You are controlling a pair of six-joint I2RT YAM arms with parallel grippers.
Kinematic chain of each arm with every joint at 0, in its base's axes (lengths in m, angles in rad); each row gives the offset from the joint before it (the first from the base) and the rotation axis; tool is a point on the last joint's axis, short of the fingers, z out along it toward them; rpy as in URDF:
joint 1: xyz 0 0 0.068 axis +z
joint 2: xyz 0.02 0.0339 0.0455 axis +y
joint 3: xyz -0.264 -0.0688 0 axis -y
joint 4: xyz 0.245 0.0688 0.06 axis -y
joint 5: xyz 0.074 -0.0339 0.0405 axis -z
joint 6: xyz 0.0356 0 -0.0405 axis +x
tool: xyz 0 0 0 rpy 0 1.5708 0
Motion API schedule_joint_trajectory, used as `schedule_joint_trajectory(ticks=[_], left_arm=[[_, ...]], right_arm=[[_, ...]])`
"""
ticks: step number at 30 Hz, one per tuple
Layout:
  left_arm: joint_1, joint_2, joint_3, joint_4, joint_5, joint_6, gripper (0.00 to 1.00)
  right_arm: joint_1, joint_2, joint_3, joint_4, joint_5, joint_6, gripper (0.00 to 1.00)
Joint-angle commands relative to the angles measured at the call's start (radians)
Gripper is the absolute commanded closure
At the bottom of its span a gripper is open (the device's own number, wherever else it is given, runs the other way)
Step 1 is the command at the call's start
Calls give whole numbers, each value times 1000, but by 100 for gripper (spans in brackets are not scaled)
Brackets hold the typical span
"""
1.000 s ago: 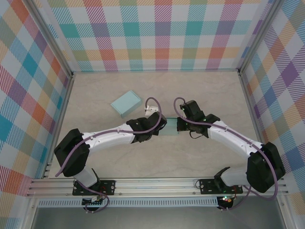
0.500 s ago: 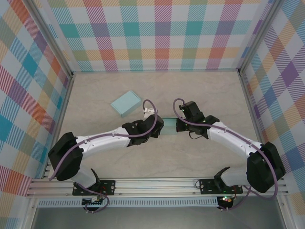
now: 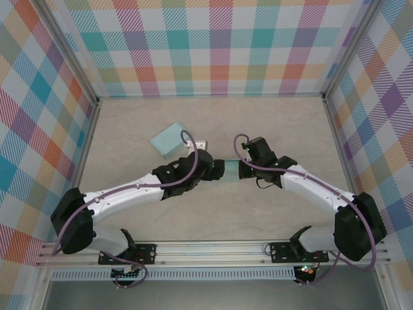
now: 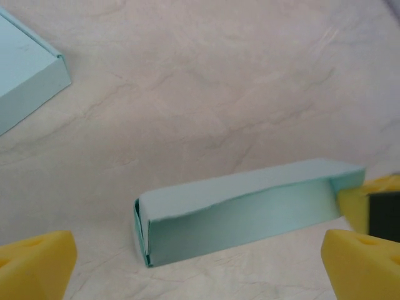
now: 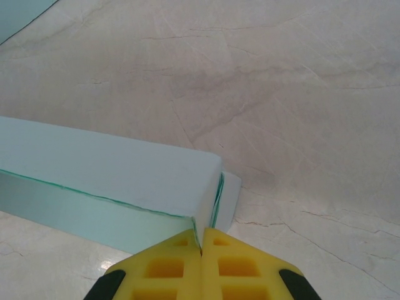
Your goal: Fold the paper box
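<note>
My right pincer [image 5: 201,249] pinches one end of the long pale-teal paper box [image 4: 244,209]; left pincer [image 4: 200,269] gapes wide, box crosswise just ahead.

Two pale-blue paper items: one paper box [image 3: 230,169] at frame centre, one flat box [image 3: 169,138] to its upper left. Two end effectors: left end effector [image 3: 217,170], right end effector [image 5: 201,247]. One surface [image 3: 277,123].

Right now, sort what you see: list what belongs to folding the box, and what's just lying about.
Job:
box
right end effector, shut on its edge
left end effector, open near it

Lying about:
other box, apart on the table
</note>
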Motion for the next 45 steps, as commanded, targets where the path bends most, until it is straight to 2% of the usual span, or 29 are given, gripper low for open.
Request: schedule_joint_trajectory(ticks=[1,4,11,21,26,31,34,38,45], left_arm=[[62,-37,-54,112,71,-88,0],[110,-30,-80,157,118,-143,0],[152,32,-89,182,128,-195,1],[154,51,-169,191,148,-226,17],[152,65,-219,222,164,-252,22],[150,81,-269,267,165,-281,30],[145,91,-291,286,156,-291,34],[134,105,-304,288,134,-303,38],[115,132,-311,302,126,-320,40]], right_arm=[[13,1,-8,-66,-31,-14,100],[15,1,-8,-66,-31,-14,100],[21,3,-5,-62,-32,-11,100],[24,-4,-1,-74,-25,-4,100],[24,-11,-3,-73,-22,2,98],[24,-26,-5,-76,-32,17,86],[24,-49,-5,-75,-50,28,75],[24,-93,7,-79,-73,45,55],[22,-140,43,-95,-58,113,31]])
